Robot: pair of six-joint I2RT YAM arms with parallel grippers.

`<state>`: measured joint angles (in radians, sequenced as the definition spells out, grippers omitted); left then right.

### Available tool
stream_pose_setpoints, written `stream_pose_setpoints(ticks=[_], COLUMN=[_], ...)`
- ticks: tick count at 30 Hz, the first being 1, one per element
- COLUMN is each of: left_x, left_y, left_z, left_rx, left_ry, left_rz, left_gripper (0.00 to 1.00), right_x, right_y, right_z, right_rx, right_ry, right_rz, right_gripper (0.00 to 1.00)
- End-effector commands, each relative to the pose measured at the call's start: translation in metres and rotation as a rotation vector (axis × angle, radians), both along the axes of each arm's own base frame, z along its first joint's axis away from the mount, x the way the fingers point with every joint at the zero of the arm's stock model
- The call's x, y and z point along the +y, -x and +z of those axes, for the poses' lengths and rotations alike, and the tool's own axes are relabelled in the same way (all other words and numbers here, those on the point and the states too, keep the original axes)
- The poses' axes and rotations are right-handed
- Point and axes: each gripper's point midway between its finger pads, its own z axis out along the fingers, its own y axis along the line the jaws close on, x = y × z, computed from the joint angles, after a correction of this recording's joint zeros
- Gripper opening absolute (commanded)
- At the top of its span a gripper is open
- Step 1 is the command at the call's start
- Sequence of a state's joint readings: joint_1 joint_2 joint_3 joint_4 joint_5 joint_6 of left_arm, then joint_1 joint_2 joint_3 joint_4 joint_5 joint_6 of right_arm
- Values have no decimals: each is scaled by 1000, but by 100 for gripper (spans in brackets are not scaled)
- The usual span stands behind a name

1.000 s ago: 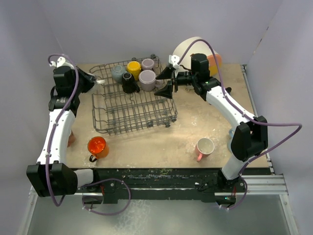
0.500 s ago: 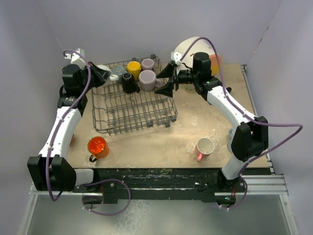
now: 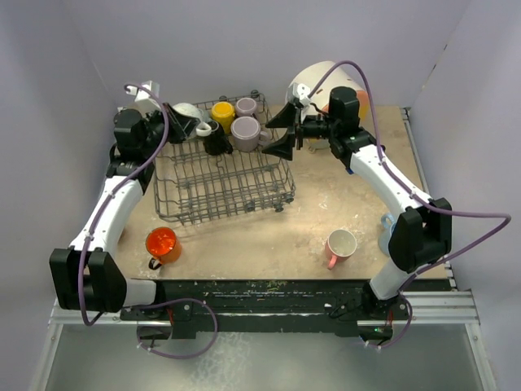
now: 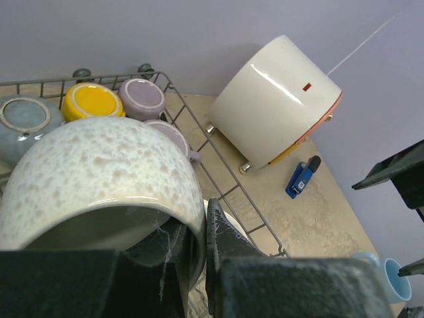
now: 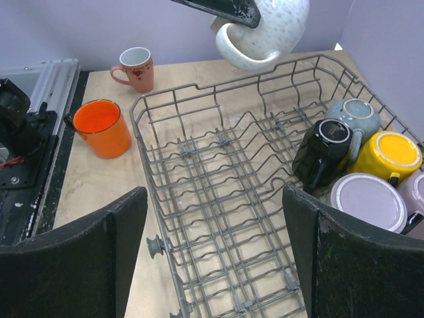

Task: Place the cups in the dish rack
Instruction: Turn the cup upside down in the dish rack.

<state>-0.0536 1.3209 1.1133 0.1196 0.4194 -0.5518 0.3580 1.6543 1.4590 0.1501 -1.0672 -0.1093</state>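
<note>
The tan table (image 3: 342, 195) takes up the middle of the overhead frame. On it, left of centre, sits the grey wire dish rack (image 3: 220, 195), with a white cylinder (image 3: 313, 81) lying beyond its upper right corner. At upper left, my left pincer (image 3: 181, 126) is clamped narrow on the wall of a white speckled mug (image 3: 187, 111), held tilted in the air over the rack's top left corner. My right pincer (image 3: 282, 133) hangs spread wide and empty at the rack's upper right edge. In the rack's top rows stand a mauve mug (image 3: 245, 130), a yellow mug (image 3: 223, 111) and a black mug (image 3: 215, 140). On the table, an orange mug (image 3: 161, 243) sits lower left and a pink mug (image 3: 340, 244) lower right.
</note>
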Motion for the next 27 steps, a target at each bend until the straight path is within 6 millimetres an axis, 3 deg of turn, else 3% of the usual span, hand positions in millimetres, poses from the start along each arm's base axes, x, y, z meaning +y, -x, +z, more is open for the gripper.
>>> stream_pose_setpoints(ticks=[1,16,27], left_x=[-19,-39,-50], left_y=[3,0,0], left_z=[61,61,72], left_rx=[-296,-472,-584], left_ry=[-52,-210,-246], left_rz=[-106,-244,-322], left_gripper=[0,0,0], right_x=[-6,-13,-1], right_y=[10,14,18], right_z=[20,22,25], right_rx=[-39,38,225], right_ry=[-31,-70,-149], right_rz=[13,19,141], right_gripper=[84,86,85])
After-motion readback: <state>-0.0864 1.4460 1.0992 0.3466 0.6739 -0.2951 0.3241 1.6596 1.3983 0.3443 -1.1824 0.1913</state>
